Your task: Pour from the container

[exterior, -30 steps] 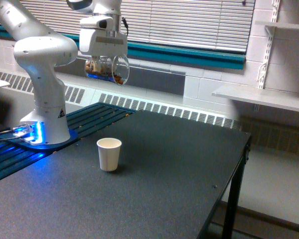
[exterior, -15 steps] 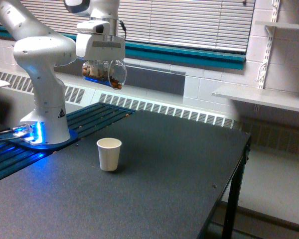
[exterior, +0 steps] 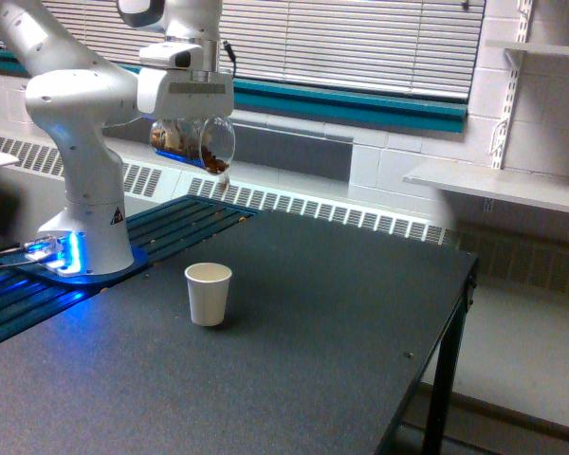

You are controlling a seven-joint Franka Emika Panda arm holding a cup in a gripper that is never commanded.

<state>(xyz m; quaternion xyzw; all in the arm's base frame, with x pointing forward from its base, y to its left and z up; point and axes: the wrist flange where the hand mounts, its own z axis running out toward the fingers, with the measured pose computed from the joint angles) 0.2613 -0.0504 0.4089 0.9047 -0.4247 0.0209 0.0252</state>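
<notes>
My gripper is shut on the container, a clear plastic cup with brown nut-like pieces inside. The container lies tipped on its side, its mouth facing the exterior view's right and slightly down. Brown pieces sit at its lower lip, and one seems to hang just below the rim. A white paper cup stands upright on the dark table, well below the container and almost directly under its mouth.
The white arm's base stands at the exterior view's left on a blue-lit plate. A radiator grille and window blinds run along the back wall. The table's edge drops off at the exterior view's right, with white shelves beyond.
The gripper and container have shifted slightly toward the exterior view's left, and the container has tipped further, its mouth lower. The brown pieces have slid toward the rim. The paper cup has not moved.
</notes>
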